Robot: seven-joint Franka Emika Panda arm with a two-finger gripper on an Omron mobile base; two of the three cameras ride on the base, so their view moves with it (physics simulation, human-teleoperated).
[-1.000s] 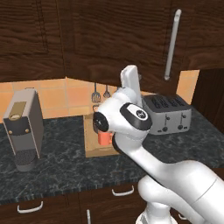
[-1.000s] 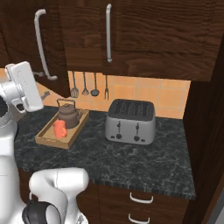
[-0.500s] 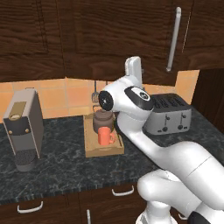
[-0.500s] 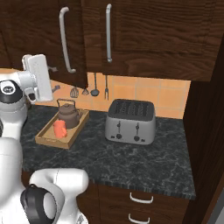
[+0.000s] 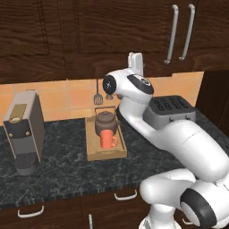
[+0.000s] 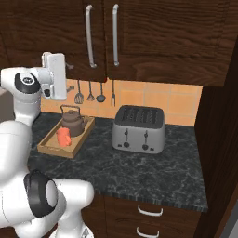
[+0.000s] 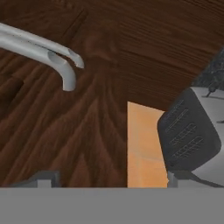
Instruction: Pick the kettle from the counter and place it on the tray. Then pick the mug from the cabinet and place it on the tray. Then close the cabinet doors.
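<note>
The toaster (image 6: 138, 128) is sitting right of the tray (image 6: 48, 148) on the bench (image 6: 153, 167); the kettle (image 6: 72, 120) and mug (image 6: 63, 136) are resting in it. The cabinet doors (image 6: 102, 32) are standing closed except the left one, which is still slightly ajar. The arm is reaching up, its tool (image 6: 55, 76) raised just below them; I cannot tell how its fingers are set.

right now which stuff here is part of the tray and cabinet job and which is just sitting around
Job:
- kettle, on the tray
- mug, on the tray in front of the kettle
- tray
- cabinet doors, the right one shut, the left one slightly ajar
- counter

Just lying about:
- toaster
- coffee machine
- hanging utensils
</note>
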